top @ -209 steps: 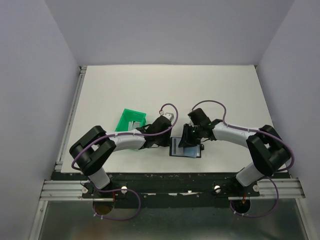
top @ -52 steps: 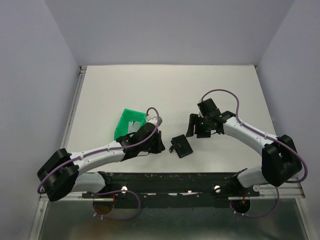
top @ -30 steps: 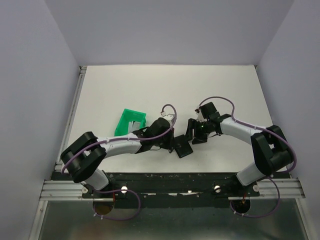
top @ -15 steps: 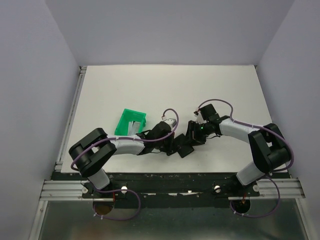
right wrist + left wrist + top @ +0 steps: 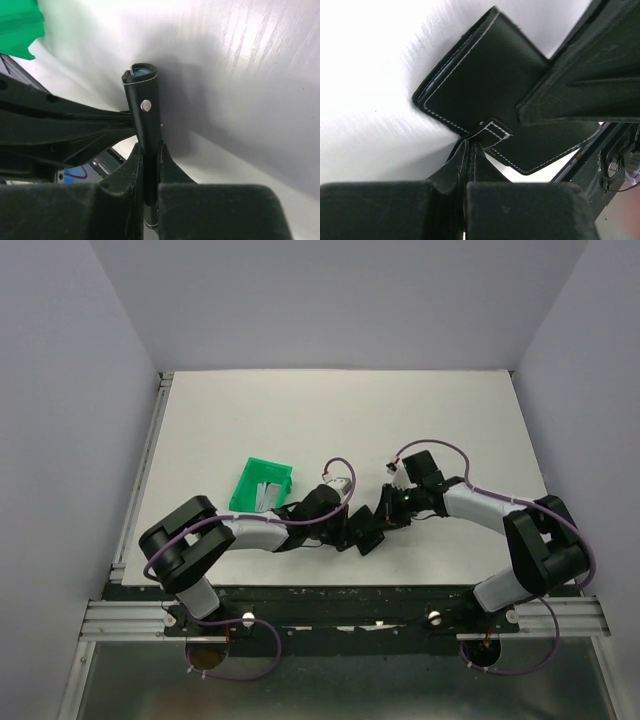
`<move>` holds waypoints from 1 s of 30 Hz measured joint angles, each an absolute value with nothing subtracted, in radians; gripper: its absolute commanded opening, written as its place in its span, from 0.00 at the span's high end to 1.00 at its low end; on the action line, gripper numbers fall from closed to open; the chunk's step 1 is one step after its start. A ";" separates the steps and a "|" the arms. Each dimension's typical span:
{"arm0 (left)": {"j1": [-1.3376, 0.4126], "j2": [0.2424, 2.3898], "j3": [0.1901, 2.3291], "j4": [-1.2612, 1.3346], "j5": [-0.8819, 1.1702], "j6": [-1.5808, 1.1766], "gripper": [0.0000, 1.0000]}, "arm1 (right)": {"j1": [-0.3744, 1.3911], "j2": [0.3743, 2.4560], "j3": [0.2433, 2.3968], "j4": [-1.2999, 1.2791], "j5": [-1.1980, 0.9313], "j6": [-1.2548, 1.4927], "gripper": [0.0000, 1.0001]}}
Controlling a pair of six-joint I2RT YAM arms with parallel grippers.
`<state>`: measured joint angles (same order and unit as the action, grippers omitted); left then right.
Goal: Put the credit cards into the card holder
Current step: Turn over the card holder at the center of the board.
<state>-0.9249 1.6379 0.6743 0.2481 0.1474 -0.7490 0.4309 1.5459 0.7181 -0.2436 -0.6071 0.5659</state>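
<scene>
The black card holder is folded shut and lies near the table's front edge between both grippers. My left gripper is shut on its stitched strap tab, seen in the left wrist view. My right gripper is shut on the holder's opposite edge; the holder stands edge-on there, with its light stud showing. A pale blue card edge peeks from its top. White credit cards lie in the green bin.
The green plastic bin sits left of the left wrist and shows in the right wrist view. The table's front edge and black rail lie just below the holder.
The holder lay open seven seconds ago and is now folded. The left arm swung right to it and reached its strap; the right gripper moved down-left onto its edge.
</scene>
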 measured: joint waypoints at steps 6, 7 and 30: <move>-0.917 1.580 0.677 0.174 0.105 -0.747 0.90 | 0.437 1.375 0.771 -0.439 -0.419 0.539 1.00; -0.915 1.551 0.677 0.143 0.087 -0.743 0.89 | 0.437 1.343 0.805 -0.494 -0.358 0.535 1.00; -0.810 1.206 0.672 -0.083 -0.039 -0.696 0.87 | 0.740 1.750 1.233 -1.169 0.601 0.692 0.83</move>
